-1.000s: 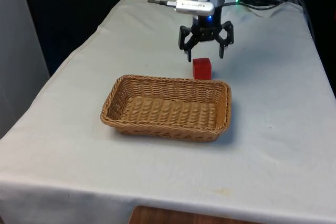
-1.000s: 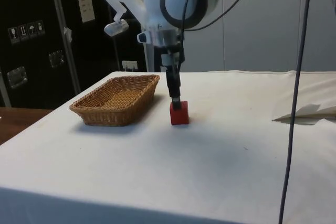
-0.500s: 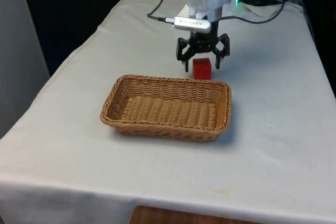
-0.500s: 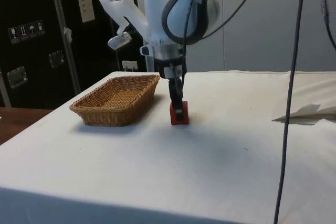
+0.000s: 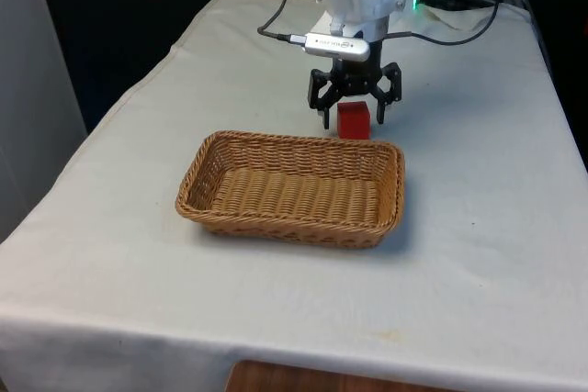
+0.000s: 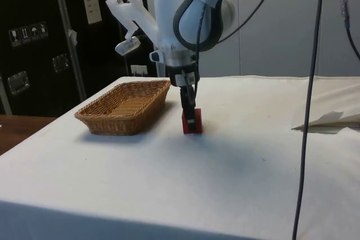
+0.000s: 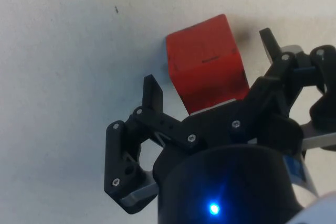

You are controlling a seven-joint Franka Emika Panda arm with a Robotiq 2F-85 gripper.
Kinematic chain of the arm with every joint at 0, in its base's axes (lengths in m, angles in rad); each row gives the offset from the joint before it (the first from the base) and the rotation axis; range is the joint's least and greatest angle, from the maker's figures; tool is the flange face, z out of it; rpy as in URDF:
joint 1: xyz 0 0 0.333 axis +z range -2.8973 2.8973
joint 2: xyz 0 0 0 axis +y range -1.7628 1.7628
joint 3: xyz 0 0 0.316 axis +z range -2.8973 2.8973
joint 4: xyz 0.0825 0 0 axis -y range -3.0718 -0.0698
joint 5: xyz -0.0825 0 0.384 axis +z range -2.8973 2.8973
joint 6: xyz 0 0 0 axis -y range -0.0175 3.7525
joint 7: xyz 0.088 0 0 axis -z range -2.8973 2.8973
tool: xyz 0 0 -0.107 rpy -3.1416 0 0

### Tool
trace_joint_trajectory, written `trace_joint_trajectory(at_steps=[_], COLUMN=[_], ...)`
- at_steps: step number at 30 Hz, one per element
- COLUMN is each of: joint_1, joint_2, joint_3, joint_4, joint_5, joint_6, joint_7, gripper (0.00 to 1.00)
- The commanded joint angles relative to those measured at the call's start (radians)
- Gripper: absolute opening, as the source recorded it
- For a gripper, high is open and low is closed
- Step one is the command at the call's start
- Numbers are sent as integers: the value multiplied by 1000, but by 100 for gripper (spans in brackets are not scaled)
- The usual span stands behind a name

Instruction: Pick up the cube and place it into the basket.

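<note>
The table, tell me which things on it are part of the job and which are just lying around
Part of the job:
- red cube, on the cloth between the open fingers
- wicker basket, beside the cube
- gripper, lowered around the cube

Just lying about:
- cables at the table's far end
- white cloth covering the table

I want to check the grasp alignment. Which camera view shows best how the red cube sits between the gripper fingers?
The wrist view: the red cube lies between the open gripper fingers, with a gap on each side. The front view shows the cube between the lowered fingers, just behind the basket. The side view shows the cube partly covered by a finger.
</note>
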Motion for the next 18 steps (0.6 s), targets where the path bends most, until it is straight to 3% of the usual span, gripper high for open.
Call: trace_joint_trajectory(at_steps=[1, 14, 15, 18], joint_1=[0, -1, -1, 0], joint_2=[1, 4, 4, 0], joint_3=[0, 1, 1, 0], joint_4=[1, 4, 4, 1], joint_5=[1, 1, 1, 0], joint_6=[1, 0, 0, 0], joint_7=[0, -1, -1, 0], gripper=[100, 97, 80, 45])
